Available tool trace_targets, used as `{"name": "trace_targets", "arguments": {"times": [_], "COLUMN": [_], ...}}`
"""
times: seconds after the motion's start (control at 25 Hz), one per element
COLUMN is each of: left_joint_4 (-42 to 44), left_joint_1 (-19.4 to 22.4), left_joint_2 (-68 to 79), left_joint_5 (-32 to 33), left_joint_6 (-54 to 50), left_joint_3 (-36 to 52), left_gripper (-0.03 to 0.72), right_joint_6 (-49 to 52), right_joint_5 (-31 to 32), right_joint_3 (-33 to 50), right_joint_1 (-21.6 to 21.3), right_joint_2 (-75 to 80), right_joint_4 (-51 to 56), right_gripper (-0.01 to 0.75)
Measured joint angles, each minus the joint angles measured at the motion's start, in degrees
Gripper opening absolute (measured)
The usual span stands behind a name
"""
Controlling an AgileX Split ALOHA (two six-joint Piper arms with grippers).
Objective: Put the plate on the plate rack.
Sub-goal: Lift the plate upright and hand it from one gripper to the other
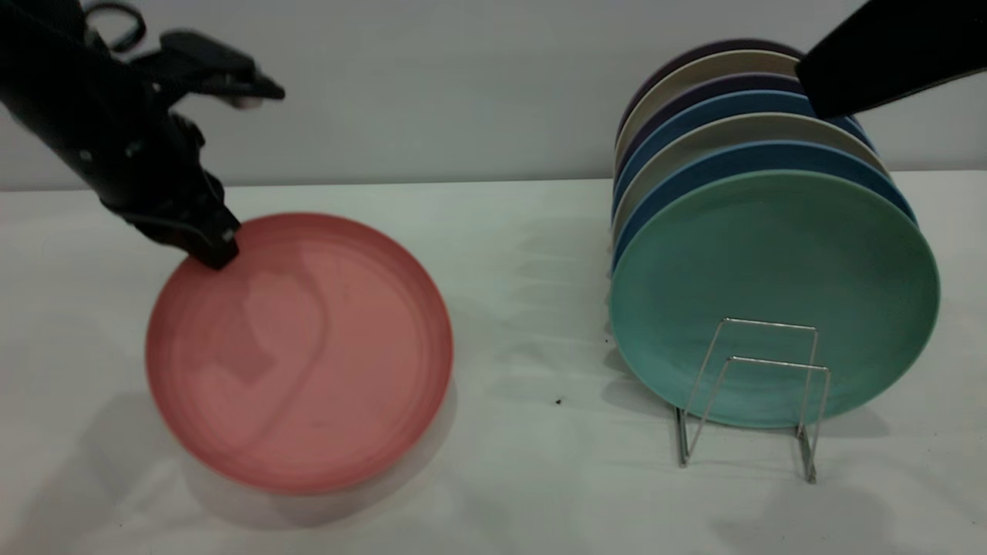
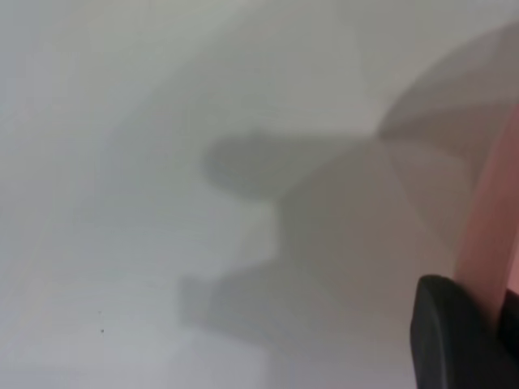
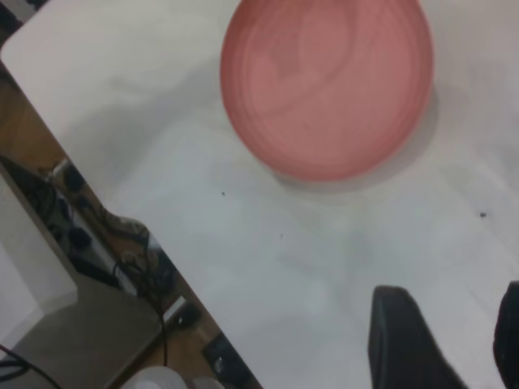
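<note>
Salmon-pink plate is held up above the white surface at the left, its far-left rim raised and clamped in the jaws of the left gripper, whose dark fingertip presses against the pink edge. Well apart at the right stands the plate rack, its two nearest wire loops bare; behind them a teal-green plate stands upright, with blue plates and pale ones filed farther back. Above that stack hangs the right gripper, jaws spread and holding nothing.
</note>
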Motion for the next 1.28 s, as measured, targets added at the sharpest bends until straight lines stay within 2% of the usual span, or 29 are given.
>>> {"name": "trace_targets", "arguments": {"times": [0.24,0.48,0.72,1.0,1.28], "left_joint_4": [0.17,-2.86,-5.72,-5.72,-7.01], "left_joint_1": [-0.18,-0.78,-6.02,-10.47,-11.69], "left_joint_2": [-6.78,-11.75,-12.12,-12.12,-12.12], "left_joint_5": [5.44,10.01,12.88,13.39,13.67], "left_joint_6": [3.11,9.06,14.74,15.16,15.16], "left_joint_3": [0.11,0.28,0.46,0.46,0.46], "left_gripper": [0.016,0.015,0.015,0.015,0.015], "right_joint_6": [-0.96,-1.47,-1.07,-1.01,-3.73], "right_joint_5": [2.72,3.06,1.56,-1.18,-4.06], "right_joint_3": [-3.44,-9.98,-15.07,-18.51,-19.23], "right_joint_1": [0.71,7.12,12.18,12.57,12.57], "right_joint_2": [2.88,9.08,17.13,24.38,29.56], "right_joint_4": [0.93,-0.79,-4.96,-6.96,-7.06], "right_gripper": [0.299,0.299,0.318,0.406,0.433]}}
